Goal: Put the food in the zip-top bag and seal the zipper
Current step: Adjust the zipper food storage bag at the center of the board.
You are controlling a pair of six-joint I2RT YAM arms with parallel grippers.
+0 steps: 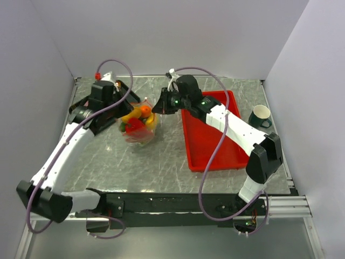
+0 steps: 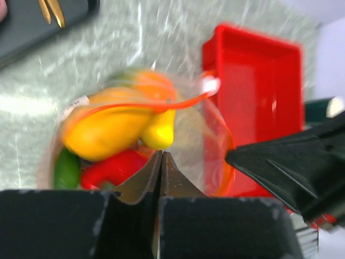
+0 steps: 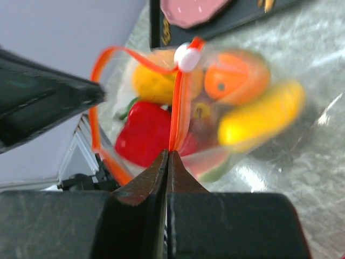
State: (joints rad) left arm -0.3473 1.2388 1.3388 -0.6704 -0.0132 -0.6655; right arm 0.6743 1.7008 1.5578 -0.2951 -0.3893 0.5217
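The clear zip-top bag (image 1: 139, 128) hangs between both grippers just above the table and holds the food. In the left wrist view I see a yellow oval fruit (image 2: 105, 130), a red piece (image 2: 114, 167) and a green piece (image 2: 66, 170) inside. In the right wrist view an orange (image 3: 235, 78) and a yellow piece (image 3: 261, 121) also show. My left gripper (image 2: 161, 155) is shut on nothing, its tip in the bag's open mouth. My right gripper (image 3: 170, 153) is shut on the orange-red zipper (image 3: 178, 102), below its white slider (image 3: 187, 58). The mouth is partly spread.
A red rectangular tray (image 1: 213, 137) lies right of the bag, under my right arm. A dark green mug (image 1: 260, 116) stands at the far right. A black board (image 2: 38, 24) with a pink plate (image 3: 191, 8) lies behind the bag at the back left.
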